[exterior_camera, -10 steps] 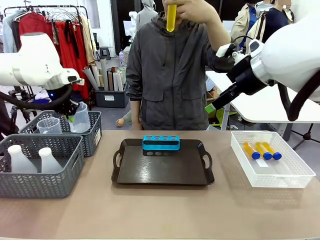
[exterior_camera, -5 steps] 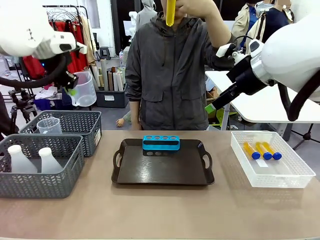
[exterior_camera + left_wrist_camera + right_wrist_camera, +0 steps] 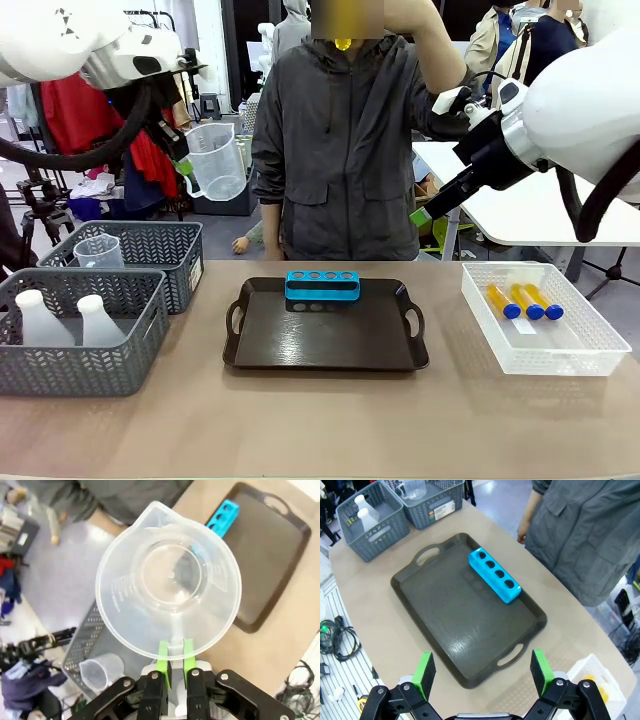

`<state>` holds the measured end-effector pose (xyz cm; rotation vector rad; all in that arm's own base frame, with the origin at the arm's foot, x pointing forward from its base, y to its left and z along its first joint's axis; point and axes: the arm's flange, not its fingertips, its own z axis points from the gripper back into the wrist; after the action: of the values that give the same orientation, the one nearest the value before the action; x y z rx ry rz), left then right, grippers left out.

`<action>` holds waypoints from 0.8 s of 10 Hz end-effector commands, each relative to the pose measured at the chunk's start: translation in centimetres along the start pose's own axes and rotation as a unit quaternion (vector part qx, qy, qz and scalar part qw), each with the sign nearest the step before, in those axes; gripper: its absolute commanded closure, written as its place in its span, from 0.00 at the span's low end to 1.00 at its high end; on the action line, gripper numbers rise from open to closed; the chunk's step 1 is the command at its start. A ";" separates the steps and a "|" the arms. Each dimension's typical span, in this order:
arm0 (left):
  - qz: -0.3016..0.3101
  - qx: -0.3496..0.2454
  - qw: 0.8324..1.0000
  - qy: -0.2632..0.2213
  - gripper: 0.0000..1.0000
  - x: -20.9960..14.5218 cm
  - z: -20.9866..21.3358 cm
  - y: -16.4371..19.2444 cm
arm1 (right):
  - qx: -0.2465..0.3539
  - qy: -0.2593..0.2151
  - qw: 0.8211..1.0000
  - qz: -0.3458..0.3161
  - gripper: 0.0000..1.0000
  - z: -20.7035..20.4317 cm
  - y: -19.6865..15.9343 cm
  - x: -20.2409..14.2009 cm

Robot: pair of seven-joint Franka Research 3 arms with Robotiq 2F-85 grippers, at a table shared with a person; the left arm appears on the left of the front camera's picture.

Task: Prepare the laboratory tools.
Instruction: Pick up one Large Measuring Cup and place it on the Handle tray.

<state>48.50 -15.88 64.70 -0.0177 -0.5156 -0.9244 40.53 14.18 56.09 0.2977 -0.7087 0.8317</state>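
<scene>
Left gripper clamps one beaker; right gripper gapes; two flasks; three tubes in white bin.

Front faces across; wrists, seemingly high, share tray.

On the table, the tray lies at centre with the tube rack on it along its far edge, in front of the person at the far side. To the left, the near basket holds two flasks side by side, the far basket behind it holds a beaker, and a raised beaker hangs in the air above and right of the far basket. To the right of the tray sits a bin with three tubes side by side in its far half.
</scene>
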 end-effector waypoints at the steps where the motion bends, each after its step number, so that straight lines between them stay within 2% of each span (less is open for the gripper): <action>1: -0.036 -0.010 0.999 -0.015 1.00 0.4 0.2 0.0 | 0.006 -0.002 1.000 0.000 0.00 0.1 0.1 0.0; 6: -0.020 -0.003 1.000 -0.003 1.00 0.6 0.0 -0.7 | 0.006 -0.002 1.000 0.000 0.00 0.1 0.1 0.0; 8: -0.055 -0.022 0.998 0.005 1.00 1.6 -1.2 -1.8 | 0.006 -0.002 1.000 0.000 0.00 0.1 0.1 0.0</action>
<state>48.30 -17.49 64.48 -0.0216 -0.5110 -0.9927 40.53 14.17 56.09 0.2976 -0.7086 0.8317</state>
